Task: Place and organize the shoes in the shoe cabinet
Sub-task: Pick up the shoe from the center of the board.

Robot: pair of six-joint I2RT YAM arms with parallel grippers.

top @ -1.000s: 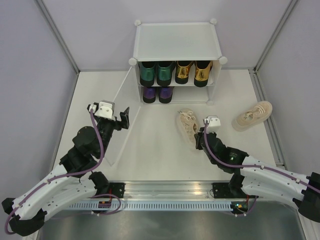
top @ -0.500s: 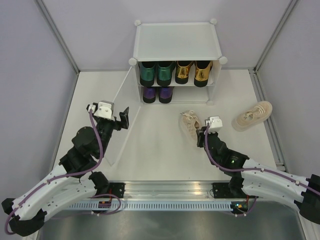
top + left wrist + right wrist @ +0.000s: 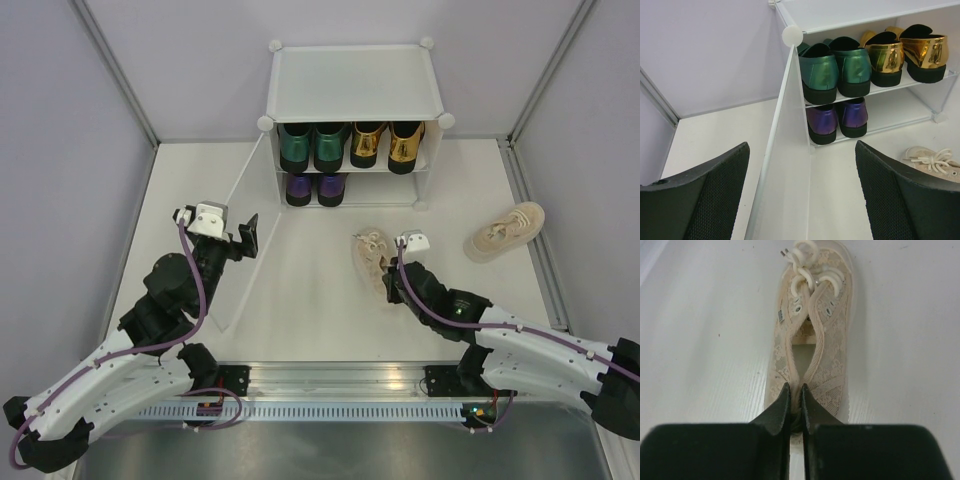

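Note:
The white shoe cabinet [image 3: 355, 85] holds green loafers [image 3: 312, 147] and gold loafers [image 3: 388, 145] on its upper shelf, with purple shoes [image 3: 315, 189] below at the left. One beige sneaker [image 3: 370, 255] lies on the table in front of it. My right gripper [image 3: 392, 285] is shut on the heel collar of this sneaker [image 3: 825, 340], the jaws pinching the fabric. The other beige sneaker [image 3: 505, 231] lies at the right. My left gripper [image 3: 217, 238] stands open, its fingers on either side of the swung-out door panel [image 3: 785, 175] without touching it.
The door panel [image 3: 235, 245] stands out from the cabinet's left front corner toward the left arm. The lower shelf has bare room [image 3: 900, 107] right of the purple shoes. Grey walls close the table on three sides.
The right gripper has shifted slightly left with the beige sneaker's heel in it, after a small swing to the right. The left arm has not moved.

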